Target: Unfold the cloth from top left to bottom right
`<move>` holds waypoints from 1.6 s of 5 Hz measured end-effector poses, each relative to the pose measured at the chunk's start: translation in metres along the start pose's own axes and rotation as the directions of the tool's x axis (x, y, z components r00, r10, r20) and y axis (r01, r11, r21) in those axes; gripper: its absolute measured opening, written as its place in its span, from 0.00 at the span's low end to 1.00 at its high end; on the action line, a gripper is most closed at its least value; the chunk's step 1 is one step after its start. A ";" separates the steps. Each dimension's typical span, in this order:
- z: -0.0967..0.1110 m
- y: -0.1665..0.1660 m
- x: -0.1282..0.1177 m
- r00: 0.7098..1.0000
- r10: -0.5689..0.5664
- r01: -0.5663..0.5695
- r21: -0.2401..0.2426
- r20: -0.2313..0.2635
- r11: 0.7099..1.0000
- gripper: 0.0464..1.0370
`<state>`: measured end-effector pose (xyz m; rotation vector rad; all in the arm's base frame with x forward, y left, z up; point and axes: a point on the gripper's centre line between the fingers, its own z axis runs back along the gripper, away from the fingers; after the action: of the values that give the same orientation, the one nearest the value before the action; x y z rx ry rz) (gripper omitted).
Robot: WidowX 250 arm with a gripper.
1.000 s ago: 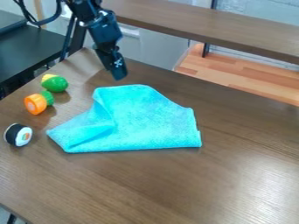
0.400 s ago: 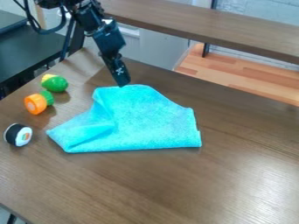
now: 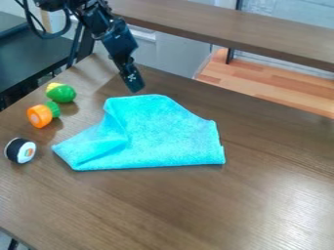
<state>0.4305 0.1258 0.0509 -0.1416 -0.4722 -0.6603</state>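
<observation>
Blue cloth point(image 3: 163, 134) lies partly folded on the brown table point(image 3: 261, 210), approx. mid-view, a bit twd 8 o'clock. Long axis runs approx. 9 to 3 o'clock; narrow corner pts to 9, wider end to 3, w/ a blunt hump at 12. Creases bunch on its 9 o'clock side. Black gripper point(image 3: 135, 89) is at the cloth's 11 to 12 o'clock edge, tilted; can't tell if spread or pressed together. Sushi roll toy point(image 3: 20, 150) sits at 9 o'clock from cloth, orange-green toy point(image 3: 40, 116) at 10.
</observation>
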 end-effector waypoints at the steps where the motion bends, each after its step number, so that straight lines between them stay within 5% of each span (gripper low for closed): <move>1: -0.008 0.002 -0.006 1.000 0.020 -0.020 0.000 -0.011 1.000 0.96; 6: -0.026 0.003 -0.024 0.993 0.096 -0.095 0.014 -0.071 0.995 0.96; 7: -0.032 0.001 -0.027 0.991 0.102 -0.102 0.004 -0.083 0.995 0.91; 8: -0.035 -0.002 -0.025 0.993 0.097 -0.097 -0.005 -0.071 0.995 0.62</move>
<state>0.4247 0.1286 0.0086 -0.1479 -0.3921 -0.5701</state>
